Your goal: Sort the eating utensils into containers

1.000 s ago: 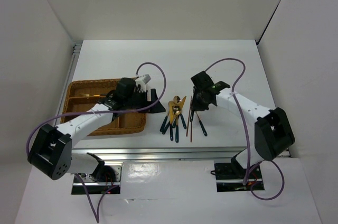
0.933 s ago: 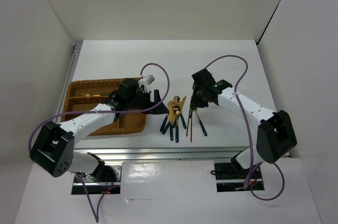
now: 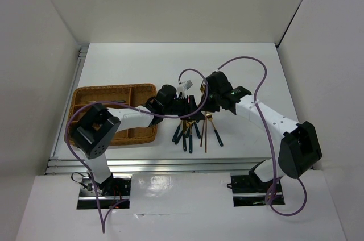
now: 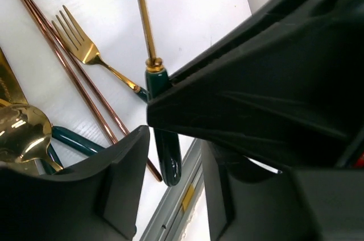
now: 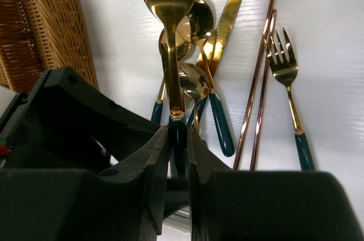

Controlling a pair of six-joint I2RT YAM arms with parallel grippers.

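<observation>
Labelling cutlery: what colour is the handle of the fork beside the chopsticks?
Dark teal fork handle; right wrist view shows it best.

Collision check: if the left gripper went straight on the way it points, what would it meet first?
Probably the held utensil: its teal handle, clamped by the right gripper, sits between the left gripper's open fingers. Depth unclear.

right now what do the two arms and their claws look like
Both arms have white tube links between chunky black joints: the left arm and the right arm. A thin purple cable loops off each. The left claw and right claw are matte black with broad wedge-shaped fingers.
</observation>
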